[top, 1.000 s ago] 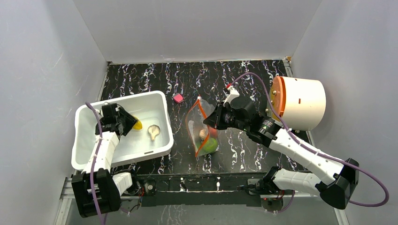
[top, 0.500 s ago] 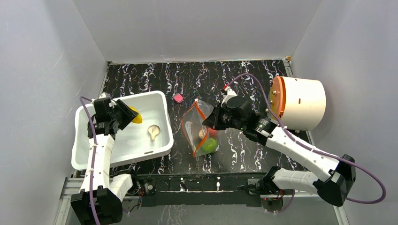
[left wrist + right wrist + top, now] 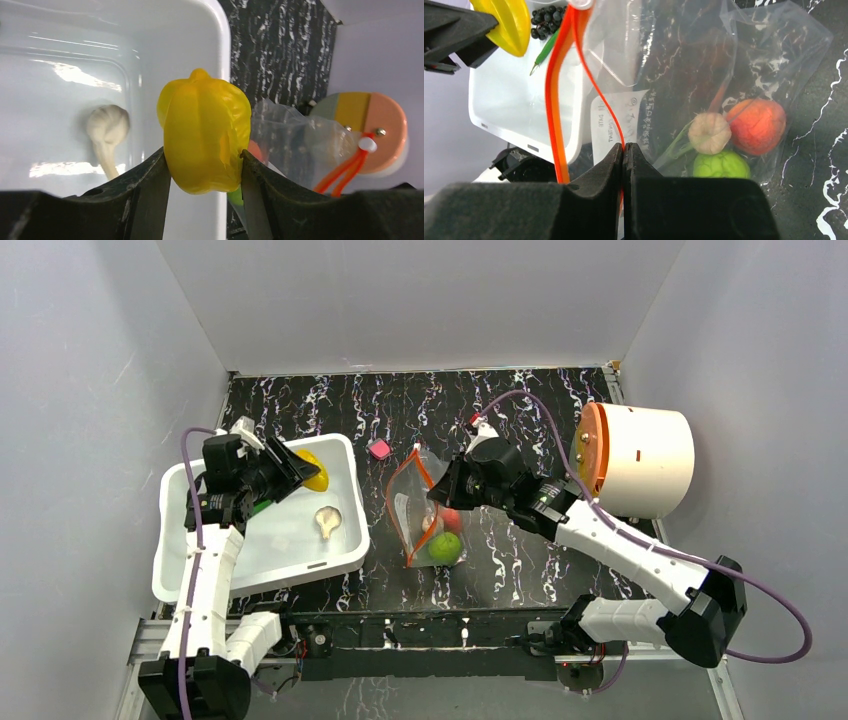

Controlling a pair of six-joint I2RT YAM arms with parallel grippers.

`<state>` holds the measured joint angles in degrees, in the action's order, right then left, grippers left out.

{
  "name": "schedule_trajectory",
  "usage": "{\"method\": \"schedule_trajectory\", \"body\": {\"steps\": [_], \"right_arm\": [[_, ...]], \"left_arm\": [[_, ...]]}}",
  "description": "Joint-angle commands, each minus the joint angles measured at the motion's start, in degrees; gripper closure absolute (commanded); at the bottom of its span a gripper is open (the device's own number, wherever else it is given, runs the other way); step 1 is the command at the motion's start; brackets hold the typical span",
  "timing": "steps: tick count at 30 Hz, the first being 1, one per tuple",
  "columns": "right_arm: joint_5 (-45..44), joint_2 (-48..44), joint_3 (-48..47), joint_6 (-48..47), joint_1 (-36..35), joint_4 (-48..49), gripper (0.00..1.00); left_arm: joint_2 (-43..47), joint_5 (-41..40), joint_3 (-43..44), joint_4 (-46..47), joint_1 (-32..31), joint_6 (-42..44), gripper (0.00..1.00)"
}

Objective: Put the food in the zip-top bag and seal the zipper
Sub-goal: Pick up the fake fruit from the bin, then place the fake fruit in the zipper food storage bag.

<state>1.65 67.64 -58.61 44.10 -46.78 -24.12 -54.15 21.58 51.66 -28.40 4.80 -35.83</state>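
left gripper [image 3: 300, 473] holding yellow piece [image 3: 316, 478] over bin [image 3: 290, 545], right gripper [image 3: 438, 498] pinching bag [image 3: 405, 512]

bin [image 3: 285, 540] left of bag [image 3: 415, 505], mushroom [image 3: 327, 520] in bin, cylinder [image 3: 640, 460] right

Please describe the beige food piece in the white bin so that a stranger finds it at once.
Find the big white bin at the left. On its floor, toward the right wall, lies the beige mushroom, a round cap with a thin stem. The yellow piece nearby is clamped in the left gripper's jaws; the mushroom lies free.
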Motion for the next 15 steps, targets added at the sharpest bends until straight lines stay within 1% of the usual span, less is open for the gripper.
{"method": "schedule_trajectory", "body": {"steps": [1,4,9,13,15], "right_arm": [[-2.63,0.99,-4.43,0.45,-0.23,2.18,1.00],[-2.85,1.42,-4.67,1.12,-0.23,2.75,1.00],[-3.08,1.99,-4.92,1.84,-0.24,3.47,1.00],[-3.23,2.71,-5.35,1.77,-0.23,3.64,1.00],[-3.36,2.76,-5.66,1.41,-0.23,3.86,1.00]], "left_arm": [[1.76,8.50,2.33,2.51,-2.99,-4.89,0.54],[2.50,10.68,1.40,6.21,-6.47,-8.05,0.54],[4.17,11.21,1.53,8.12,-13.08,-10.35,0.55],[5.05,12.97,2.04,8.80,-15.07,-10.52,0.55],[5.61,13.54,0.82,9.58,-15.42,-10.43,0.55]]}}
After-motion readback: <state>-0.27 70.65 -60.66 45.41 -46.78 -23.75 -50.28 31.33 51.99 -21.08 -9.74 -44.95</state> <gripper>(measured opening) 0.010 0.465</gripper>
